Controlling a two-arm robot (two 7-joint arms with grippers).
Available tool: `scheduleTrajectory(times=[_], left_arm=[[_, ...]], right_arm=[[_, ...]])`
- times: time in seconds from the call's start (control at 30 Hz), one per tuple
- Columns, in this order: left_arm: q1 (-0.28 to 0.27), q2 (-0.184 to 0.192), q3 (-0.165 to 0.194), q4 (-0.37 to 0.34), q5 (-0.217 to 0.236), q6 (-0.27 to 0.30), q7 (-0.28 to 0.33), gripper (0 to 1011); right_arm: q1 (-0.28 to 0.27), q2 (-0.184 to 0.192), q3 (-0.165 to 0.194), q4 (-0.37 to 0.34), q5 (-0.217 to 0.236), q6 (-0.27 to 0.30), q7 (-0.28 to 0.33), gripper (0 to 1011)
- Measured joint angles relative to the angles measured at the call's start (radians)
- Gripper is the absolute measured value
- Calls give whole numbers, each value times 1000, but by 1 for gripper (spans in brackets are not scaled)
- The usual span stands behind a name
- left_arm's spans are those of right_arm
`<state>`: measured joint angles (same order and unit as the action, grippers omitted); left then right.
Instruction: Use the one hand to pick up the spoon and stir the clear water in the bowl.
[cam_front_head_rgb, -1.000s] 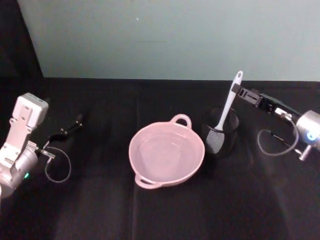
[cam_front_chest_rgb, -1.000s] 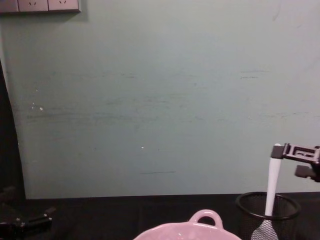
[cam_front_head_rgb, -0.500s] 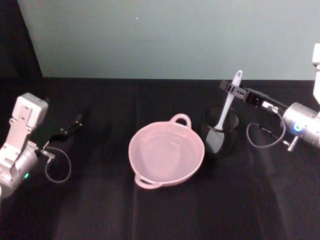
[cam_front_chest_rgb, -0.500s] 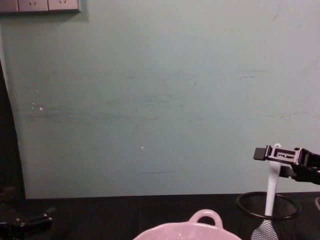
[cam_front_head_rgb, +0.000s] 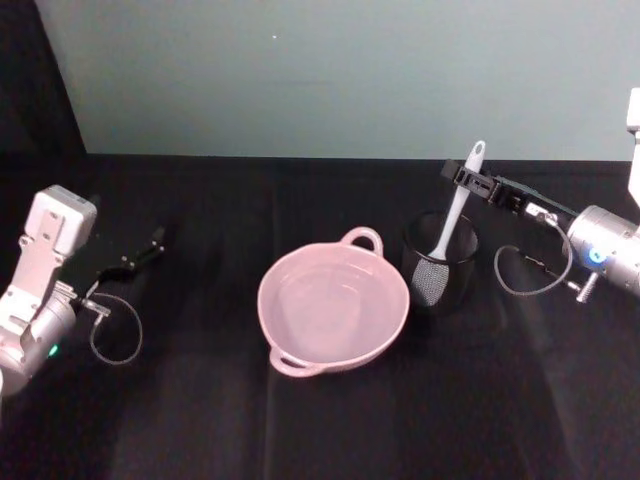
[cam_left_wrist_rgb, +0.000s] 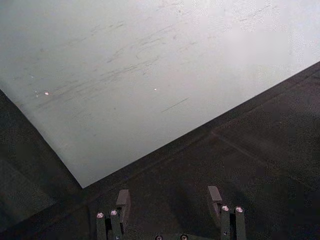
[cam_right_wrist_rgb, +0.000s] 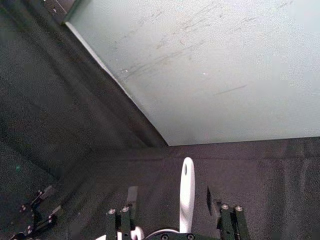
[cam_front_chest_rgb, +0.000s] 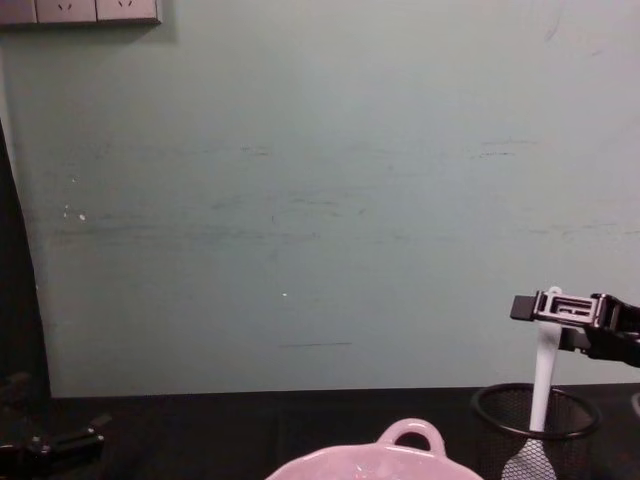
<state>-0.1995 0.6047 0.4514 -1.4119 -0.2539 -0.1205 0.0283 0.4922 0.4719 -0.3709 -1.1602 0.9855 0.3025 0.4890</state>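
The white spoon stands leaning in a black mesh cup, scoop end down and its holed tip up. My right gripper reaches in from the right at the upper handle. In the right wrist view the spoon handle rises between the two fingers with a gap on each side, so the gripper is open. From the chest, the right gripper crosses the spoon near its tip. The pink bowl with clear water sits left of the cup.
My left gripper is parked at the far left above the black cloth, open with nothing between its fingers. A pale green wall stands behind the table. Bare cloth lies in front of the bowl.
Over the last second my right gripper slid left until its fingers straddle the spoon's upper handle. In the last half second nothing visibly moved. The left arm stayed still.
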Motion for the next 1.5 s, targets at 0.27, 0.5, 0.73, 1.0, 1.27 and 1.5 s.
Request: scheduleTrajectory(times=[0.27, 0.5, 0.73, 1.0, 1.27, 1.5], left_arm=[[0, 0, 0, 0, 0, 0, 0, 1011], [0, 0, 0, 0, 0, 0, 0, 1011], [0, 0, 0, 0, 0, 0, 0, 1011], [0, 0, 0, 0, 0, 0, 0, 1011], [0, 0, 0, 0, 0, 0, 0, 1011], [0, 0, 0, 0, 0, 0, 0, 1011]], right_arm=[[-2, 0, 2, -2, 0, 0, -1, 654], [-2, 1, 2, -4, -1, 1, -4, 449], [-3, 1, 3, -4, -1, 2, -5, 218], [-3, 1, 3, -5, -1, 2, -6, 116], [-38, 72, -35, -128, -117, -103, -35, 116], [-61, 121, -14, -249, -139, -95, -68, 116]])
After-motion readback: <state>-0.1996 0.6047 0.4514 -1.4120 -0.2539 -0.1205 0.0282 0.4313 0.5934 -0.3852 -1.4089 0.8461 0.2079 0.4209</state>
